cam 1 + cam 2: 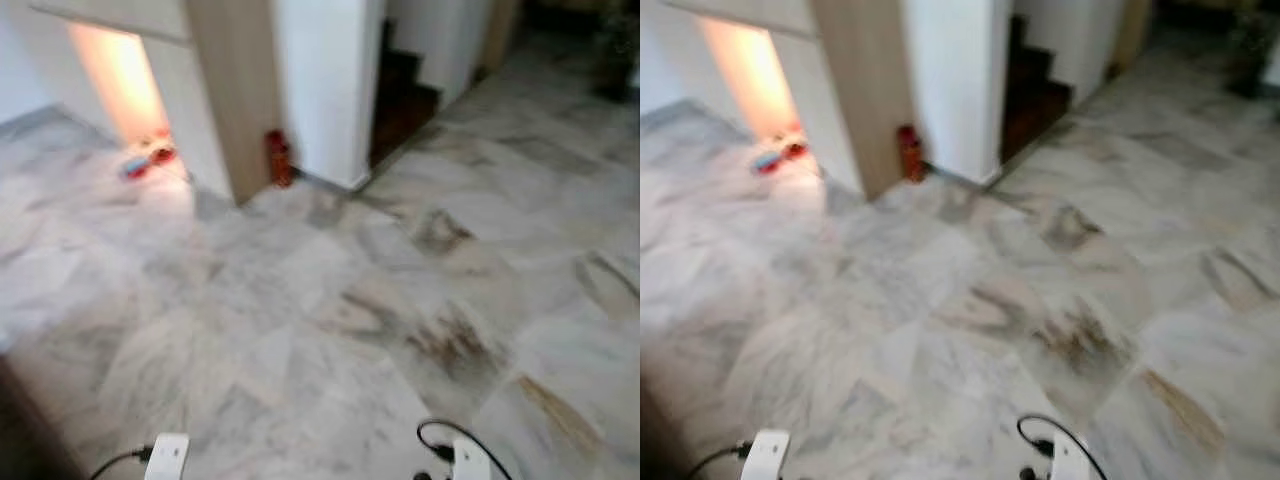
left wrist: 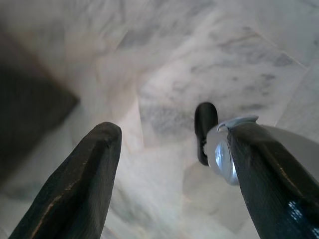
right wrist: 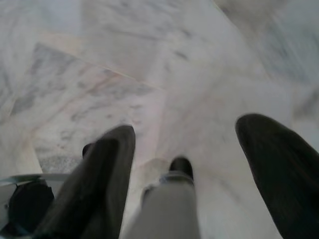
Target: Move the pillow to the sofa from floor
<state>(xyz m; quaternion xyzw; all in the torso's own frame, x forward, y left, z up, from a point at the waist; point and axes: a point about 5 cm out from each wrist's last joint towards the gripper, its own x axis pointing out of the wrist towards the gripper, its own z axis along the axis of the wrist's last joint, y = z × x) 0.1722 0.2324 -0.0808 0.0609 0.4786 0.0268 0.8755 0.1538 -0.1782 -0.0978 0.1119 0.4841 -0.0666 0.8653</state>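
Marble floor (image 1: 300, 330) spreads below both idle arms, left gripper (image 2: 169, 164) and right gripper (image 3: 194, 164) each with fingers spread apart and holding nothing, a red object (image 1: 279, 157) standing against the wooden panel (image 1: 235, 90) ahead.

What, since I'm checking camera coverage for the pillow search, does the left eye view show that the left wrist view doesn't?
The left eye view gives the room, blurred: a wooden panel with a red object at its foot, a lit niche with small toys on its floor, and dark stairs. The left wrist view gives the left claw, fingers spread open above the floor, plus a dark patch I cannot identify. Both share the marble floor.
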